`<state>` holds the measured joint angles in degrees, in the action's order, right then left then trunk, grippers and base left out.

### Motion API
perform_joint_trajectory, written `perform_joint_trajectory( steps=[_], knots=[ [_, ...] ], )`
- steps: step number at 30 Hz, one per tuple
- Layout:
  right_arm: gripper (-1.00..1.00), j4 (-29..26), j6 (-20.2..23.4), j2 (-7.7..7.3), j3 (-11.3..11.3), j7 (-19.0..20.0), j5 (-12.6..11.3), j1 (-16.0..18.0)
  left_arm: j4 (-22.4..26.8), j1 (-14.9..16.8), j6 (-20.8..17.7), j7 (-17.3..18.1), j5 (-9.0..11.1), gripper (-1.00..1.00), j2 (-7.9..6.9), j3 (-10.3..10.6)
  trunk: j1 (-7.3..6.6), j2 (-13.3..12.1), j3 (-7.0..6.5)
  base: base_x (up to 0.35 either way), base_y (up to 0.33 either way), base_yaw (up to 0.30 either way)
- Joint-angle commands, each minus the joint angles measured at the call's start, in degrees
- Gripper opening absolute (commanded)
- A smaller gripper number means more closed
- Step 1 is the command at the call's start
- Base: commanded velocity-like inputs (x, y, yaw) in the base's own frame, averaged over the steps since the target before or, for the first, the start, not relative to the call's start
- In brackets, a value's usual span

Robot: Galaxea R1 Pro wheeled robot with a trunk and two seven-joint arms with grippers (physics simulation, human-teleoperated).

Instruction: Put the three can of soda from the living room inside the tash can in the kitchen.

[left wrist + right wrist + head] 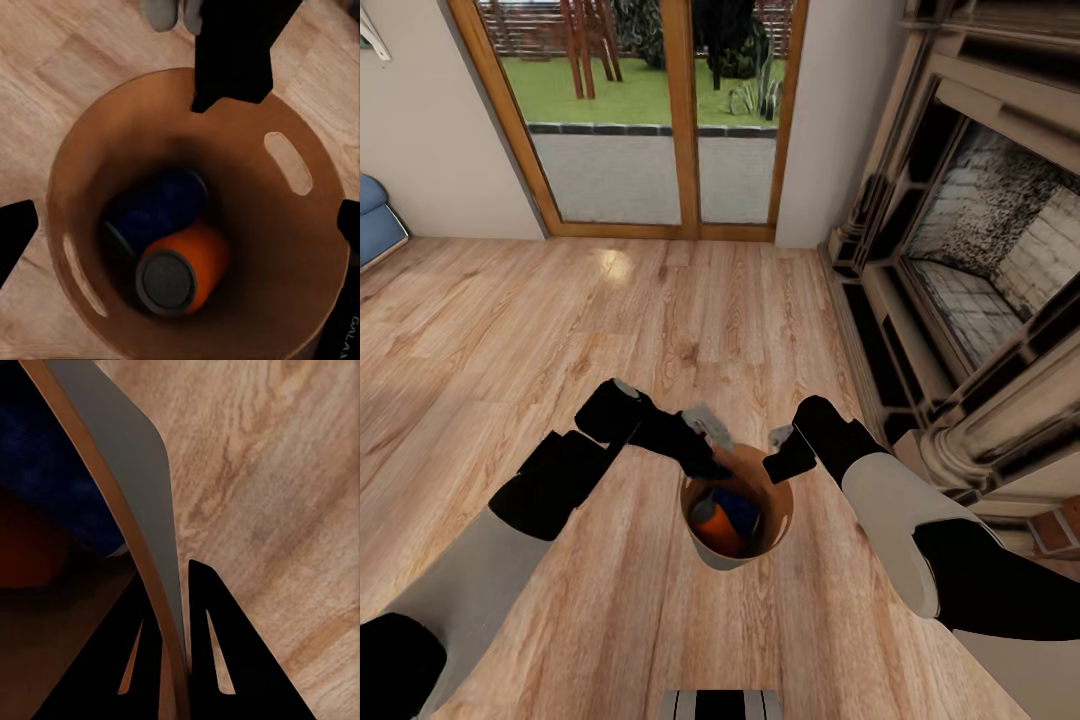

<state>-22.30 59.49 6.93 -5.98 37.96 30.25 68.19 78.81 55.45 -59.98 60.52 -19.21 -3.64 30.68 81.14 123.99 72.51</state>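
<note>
While the right claw (176,660) pinches the trash can (705,545) wall for carrying, left claw (180,225) hangs spread above it, lower centre; blue can (161,206), orange can (184,266) inside.

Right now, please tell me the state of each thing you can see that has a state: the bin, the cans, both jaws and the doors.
Round brown-copper bin: upright above the wood floor, held at its rim.
Blue soda can: lying inside the bin.
Orange soda can: lying inside, beside the blue one.
Right gripper: jaws clamped on the bin wall.
Left gripper: at the bin rim, jaws open.
Wood-framed glass doors: shut.
</note>
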Motion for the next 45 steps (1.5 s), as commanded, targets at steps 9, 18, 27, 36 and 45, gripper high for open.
perform_joint_trajectory(
  steps=[9, 18, 27, 36, 45],
  knots=[
    [-1.00, 0.1, 0.5, -0.12, 0.4, 0.3, -1.7, 0.0, 3.6, -7.0, 1.4, -0.8, -0.2, 1.00, -7.69, -20.4, 0.00, 0.0, 0.00, 0.000, 0.000, 0.000],
    [-1.00, 0.1, 0.5, -0.56, 0.9, 0.4, -1.9, -0.1, -12.8, -21.7, 27.9, -12.2, 0.2, 1.00, -8.56, -49.8, 0.00, 0.0, 0.00, 0.000, 0.000, 0.000],
    [-1.00, 0.7, 0.5, -1.24, 3.3, 0.7, -2.1, -0.1, -26.9, -24.9, 43.7, -13.8, 3.8, 1.00, -8.58, -55.4, 0.00, 0.0, 0.00, 0.000, 0.000, 0.000],
    [-1.00, 0.9, 0.5, -3.90, 4.0, 1.3, -2.3, -0.1, -27.6, -25.6, 45.0, -19.7, 4.3, 1.00, -7.58, -55.7, 1.53, 2.8, 1.25, 0.000, 0.000, 0.000],
    [-1.00, 1.0, 0.5, -4.78, 7.3, 1.4, -2.2, -0.2, -28.0, -25.7, 47.1, -22.8, 4.2, 1.00, -6.16, -55.7, 3.51, 6.4, 2.87, 0.000, 0.000, 0.000]
  ],
)
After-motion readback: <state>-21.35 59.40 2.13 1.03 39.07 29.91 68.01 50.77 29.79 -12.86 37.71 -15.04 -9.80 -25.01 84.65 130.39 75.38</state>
